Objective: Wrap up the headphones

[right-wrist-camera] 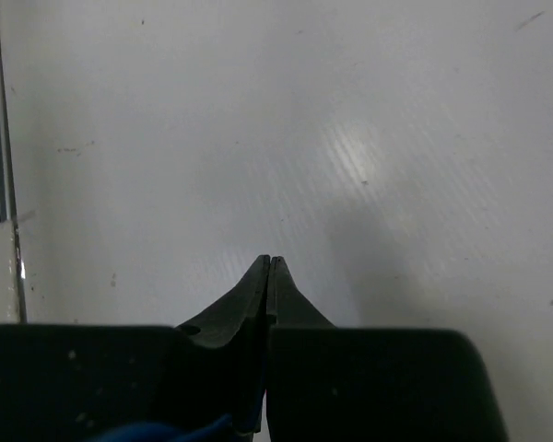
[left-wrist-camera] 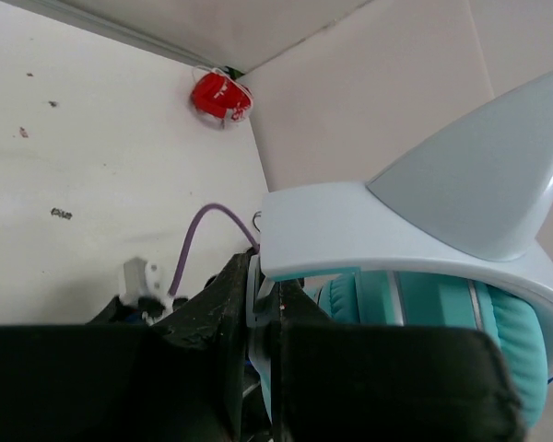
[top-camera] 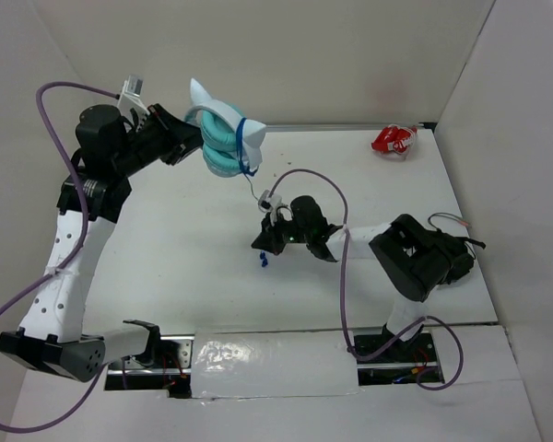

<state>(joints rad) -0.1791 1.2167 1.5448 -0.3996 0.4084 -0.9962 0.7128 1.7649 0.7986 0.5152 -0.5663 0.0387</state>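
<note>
The teal headphones (top-camera: 223, 138) with white headband and cat-ear tips are held up in the air at the back left. My left gripper (top-camera: 195, 147) is shut on the headband (left-wrist-camera: 415, 230), which sits between its jaws (left-wrist-camera: 263, 285). The thin blue cable (top-camera: 243, 138) loops round the ear cups and runs down to my right gripper (top-camera: 263, 241). That gripper is shut on the cable low over the table's middle. A bit of blue cable (right-wrist-camera: 180, 431) shows behind the closed tips (right-wrist-camera: 269, 262). The blue plug (top-camera: 261, 261) hangs just below the right gripper.
A small red-and-white object (top-camera: 394, 140) lies in the back right corner; it also shows in the left wrist view (left-wrist-camera: 221, 95). White walls enclose the table on three sides. Purple arm cables (top-camera: 343, 276) arc over the near half.
</note>
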